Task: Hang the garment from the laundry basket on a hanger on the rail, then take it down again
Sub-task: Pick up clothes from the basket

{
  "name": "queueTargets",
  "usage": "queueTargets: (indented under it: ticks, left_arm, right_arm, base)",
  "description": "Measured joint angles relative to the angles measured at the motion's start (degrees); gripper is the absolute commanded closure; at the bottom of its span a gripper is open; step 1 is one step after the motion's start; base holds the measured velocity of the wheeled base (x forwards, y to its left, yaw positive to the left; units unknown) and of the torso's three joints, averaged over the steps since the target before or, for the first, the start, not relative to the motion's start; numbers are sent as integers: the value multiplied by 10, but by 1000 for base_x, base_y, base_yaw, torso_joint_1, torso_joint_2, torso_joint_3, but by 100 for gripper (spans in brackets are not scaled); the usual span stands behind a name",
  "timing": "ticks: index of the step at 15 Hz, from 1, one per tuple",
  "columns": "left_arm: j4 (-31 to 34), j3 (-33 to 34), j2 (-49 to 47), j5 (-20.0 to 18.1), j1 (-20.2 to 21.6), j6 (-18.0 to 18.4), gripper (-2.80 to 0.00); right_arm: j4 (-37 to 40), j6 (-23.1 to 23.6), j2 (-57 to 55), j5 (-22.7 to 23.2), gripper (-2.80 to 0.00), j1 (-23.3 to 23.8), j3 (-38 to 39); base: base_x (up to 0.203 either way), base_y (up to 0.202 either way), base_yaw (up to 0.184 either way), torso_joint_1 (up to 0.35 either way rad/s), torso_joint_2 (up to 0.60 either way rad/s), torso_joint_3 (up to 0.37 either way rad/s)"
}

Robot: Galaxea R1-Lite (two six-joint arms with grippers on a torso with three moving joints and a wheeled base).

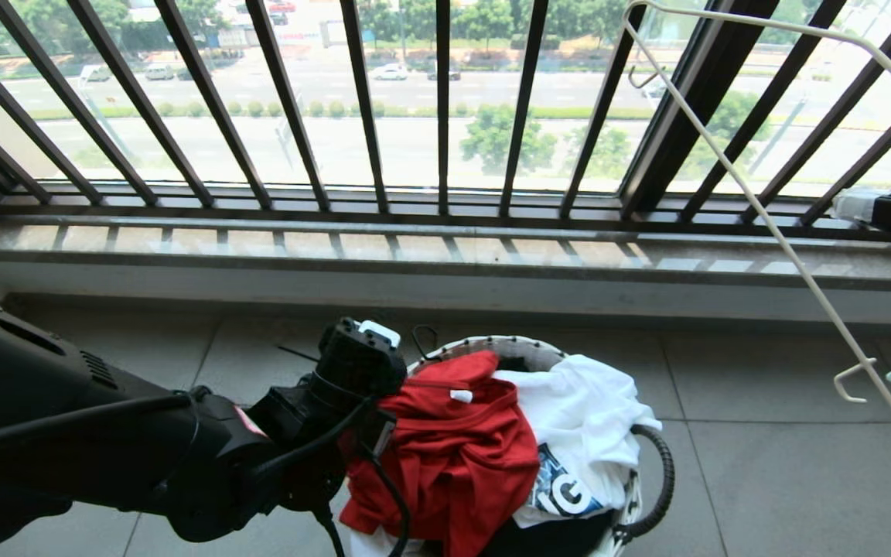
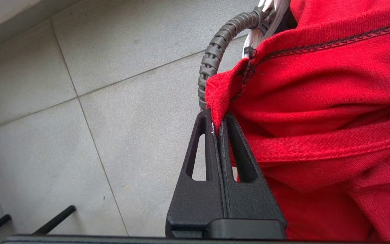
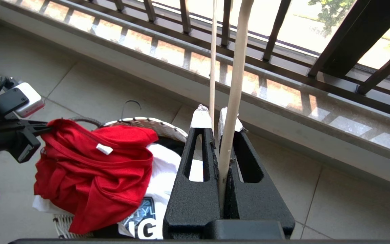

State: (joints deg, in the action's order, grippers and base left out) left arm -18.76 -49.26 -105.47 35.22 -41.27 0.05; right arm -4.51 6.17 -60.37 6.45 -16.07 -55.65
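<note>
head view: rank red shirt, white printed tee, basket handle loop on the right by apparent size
1. red shirt
2. white printed tee, a bit less showing, partly tucked under the red one
3. basket handle loop, thin and far smaller

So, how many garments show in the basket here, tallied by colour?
Red short-sleeved T-shirt: 1
White printed T-shirt: 1
Black garment: 1
Total: 3, all in the round white woven basket.
</note>
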Motion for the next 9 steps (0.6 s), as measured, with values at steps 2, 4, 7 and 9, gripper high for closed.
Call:
queueTargets:
  ticks: [2,4,7,9]
  left_arm:
    - [37,-23,19,-4,1,-6,0]
    - [85,-58,43,-5,-6,-21,0]
    - [174,-107,77,-21,-25,-53,0]
    - [232,-139,93,-31,-35,-81,0]
  right_arm:
    - [0,0,0,0,0,0,0]
    - [0,0,0,0,0,0,0]
    - [0,0,-4,0,0,0,1]
    - [0,0,-8,1,0,0,2]
  base:
    - [0,0,0,0,0,0]
    - [0,0,0,0,0,0]
    - [0,0,0,0,0,0]
    - [0,0,0,0,0,0]
